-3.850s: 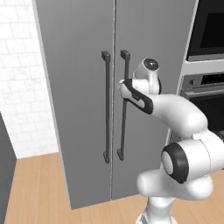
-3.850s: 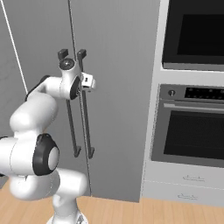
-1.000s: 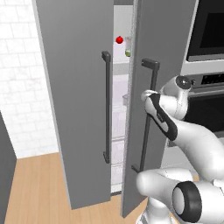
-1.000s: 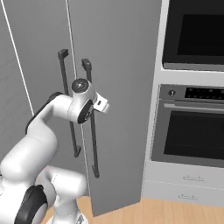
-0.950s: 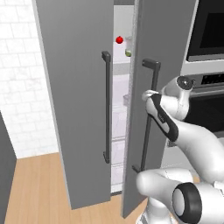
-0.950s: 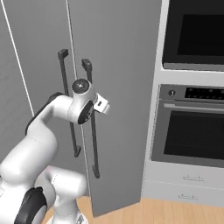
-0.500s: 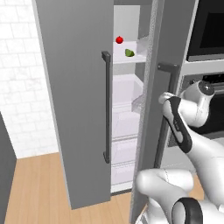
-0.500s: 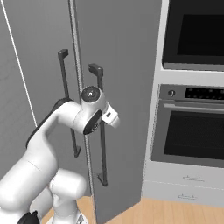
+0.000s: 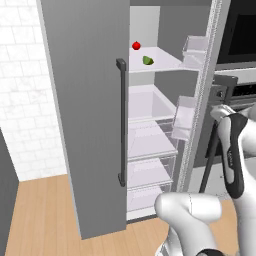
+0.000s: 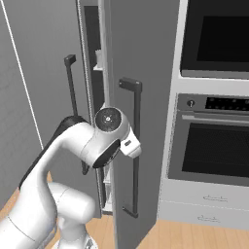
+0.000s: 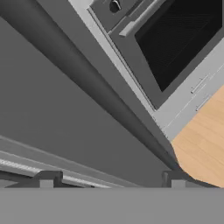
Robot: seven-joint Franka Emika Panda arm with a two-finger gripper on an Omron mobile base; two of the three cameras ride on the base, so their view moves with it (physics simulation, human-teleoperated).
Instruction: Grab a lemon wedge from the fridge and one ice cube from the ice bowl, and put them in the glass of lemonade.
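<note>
My arm: smooth white shell with dark joints, bent in front of the fridge; my wrist sits just beside the right door's handle.
My gripper: in the hand view two small dark finger tips stand wide apart, the long dark bar of the handle slanting from the upper left down to the right tip; nothing is clamped, and I cannot tell whether either tip touches the bar.
Right door handle: long, dark, straight bar with squared ends, upright on the flat matte grey door.
Right door: swung out from the fridge; its inner side carries clear boxy door bins.
Left door: shut, plain grey slab, with its own dark bar handle.
Fridge interior: white flat shelves and translucent drawers, glossy and square-edged.
Lemon wedge: small yellow-green wedge lying on the upper shelf inside the fridge, well above my hand.
Red fruit: small round one on the same shelf, near the wedge, to its left and farther back.
Oven: black glass front with silver trim and a control strip, built in just right of the fridge; a second dark oven window above it.
In the way: the swung-out right door stands between my hand and the shelves.
Floor: light wood planks below the fridge.
Wall: white brick tiles left of the fridge.
</note>
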